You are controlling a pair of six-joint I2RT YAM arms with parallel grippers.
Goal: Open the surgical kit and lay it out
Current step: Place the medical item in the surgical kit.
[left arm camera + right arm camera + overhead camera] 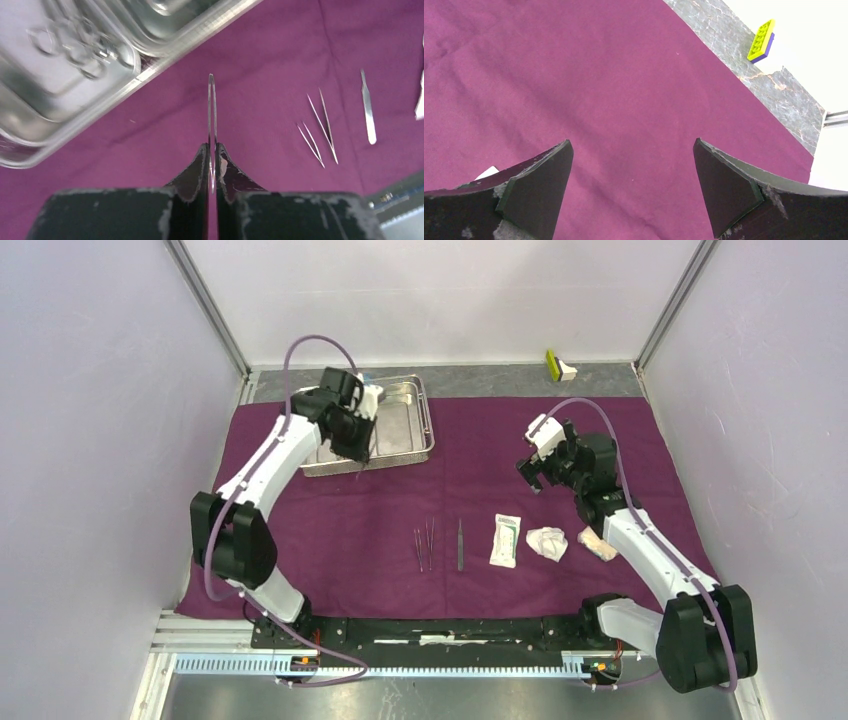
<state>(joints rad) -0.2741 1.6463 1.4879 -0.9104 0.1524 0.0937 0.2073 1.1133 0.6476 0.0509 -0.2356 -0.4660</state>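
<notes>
Left gripper [212, 150] pinches what appears to be slim tweezers [212, 107] above the purple cloth [270, 60], just beside the steel tray [428, 420]; right gripper [631, 142] is spread wide over the cloth.

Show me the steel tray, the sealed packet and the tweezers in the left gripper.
steel tray [408, 420]: top view, bare floor
sealed packet [505, 540]: top view, middle
tweezers [211, 81]: left wrist view, joined end

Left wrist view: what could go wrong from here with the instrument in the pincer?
The left pincer grips the thin tweezers only at one end; they may slip or swivel. Their free tip sits near the steel tray rim and could catch it. Setting them down could nudge the laid-out forceps.
</notes>
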